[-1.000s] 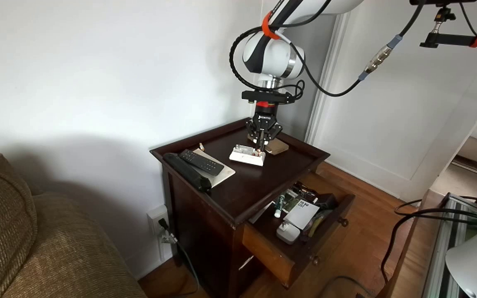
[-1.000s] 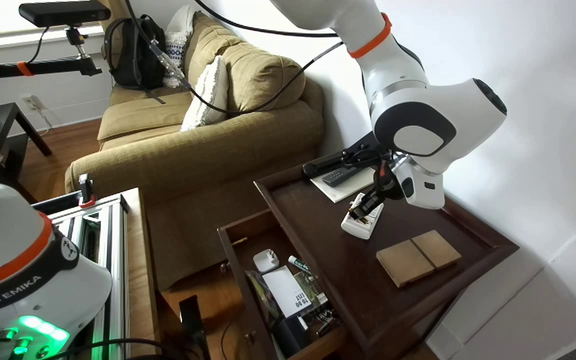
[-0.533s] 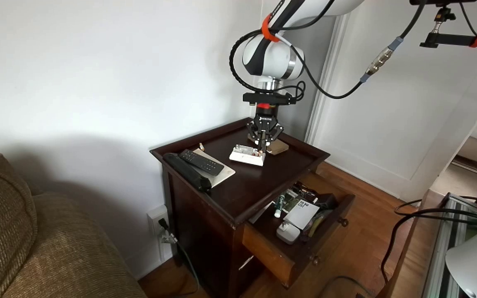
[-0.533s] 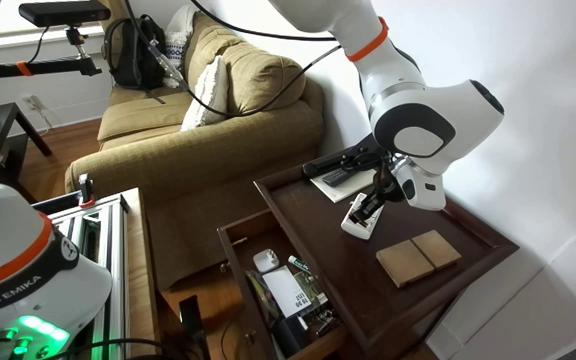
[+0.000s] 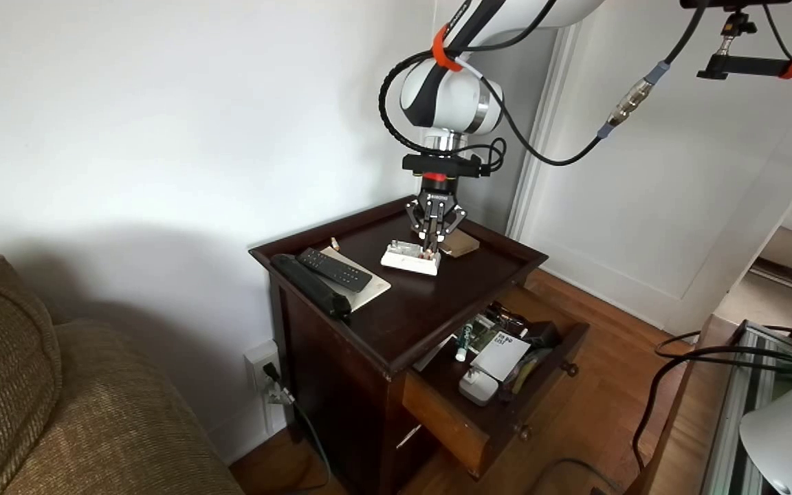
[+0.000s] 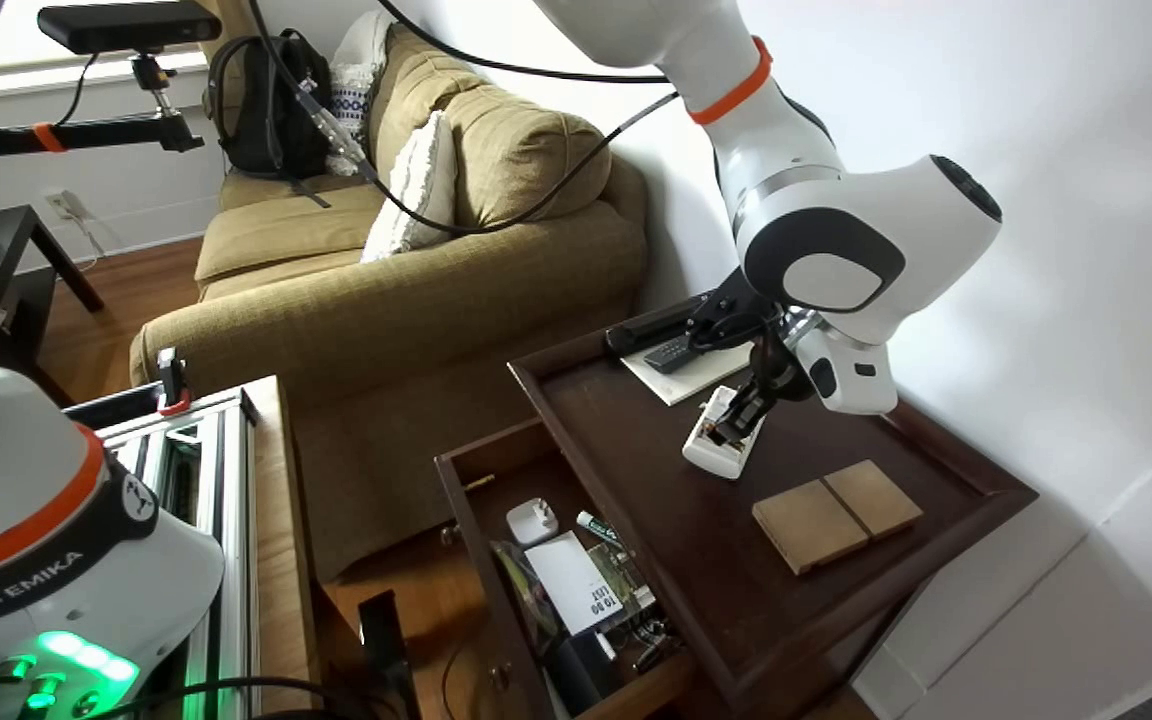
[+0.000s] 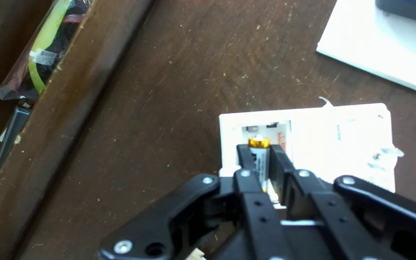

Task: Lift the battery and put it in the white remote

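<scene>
Battery and bay overlapped in the wrist view: the gripper held the battery, its fingers narrow against both sides, within the outline of the white remote; how deep it sat I could not tell. That side grip left the gold end free, presumably to meet the contacts ahead.

In an exterior view the lower arm hung nearly plumb, gripper down at one end of the remote, which lay on the nightstand bay upward, probably so the battery could be pressed in from above.

In an exterior view the arm bent steeply, the gripper slanting onto the remote between a pad and a tan block.
</scene>
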